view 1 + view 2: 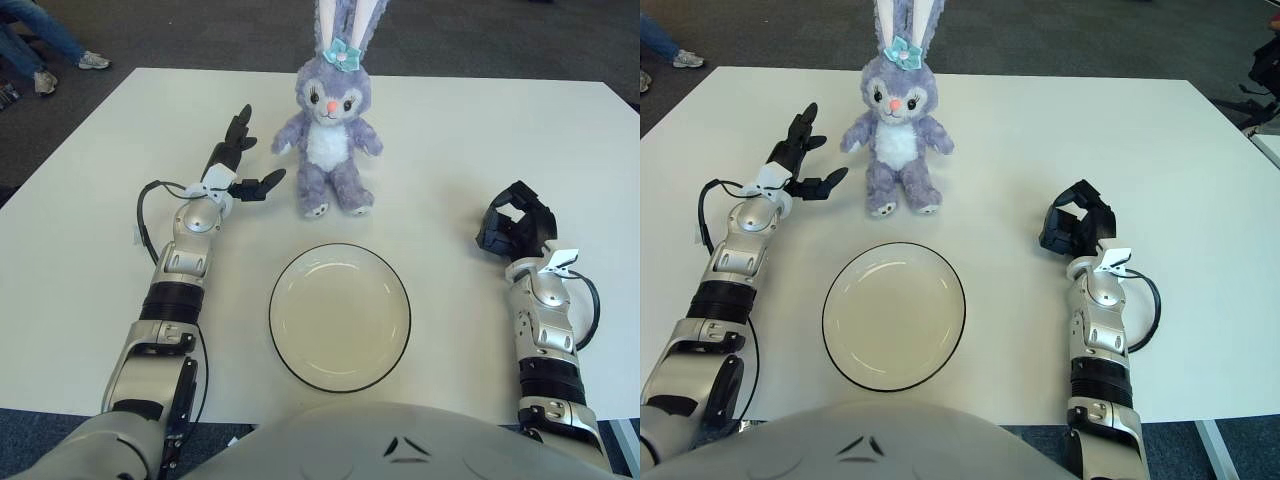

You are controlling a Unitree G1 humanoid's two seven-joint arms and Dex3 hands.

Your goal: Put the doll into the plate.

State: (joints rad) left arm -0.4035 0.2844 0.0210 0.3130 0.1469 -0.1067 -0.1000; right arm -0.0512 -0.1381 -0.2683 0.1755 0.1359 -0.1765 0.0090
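- A purple plush bunny doll (328, 135) with a white belly, long ears and a teal flower bow stands upright on the white rectangular table (520, 130), at the far centre.
- A round cream plate with a thin black rim (339, 316) lies near the front edge, just nearer than the doll — apart from it and bare.
- The left hand (238, 172) is just left of the doll, fingers spread wide and holding nothing; one fingertip points toward the doll's side without touching it.
- The right hand (515, 227) shows well to the right of the plate — its black fingers curled in, gripping nothing.
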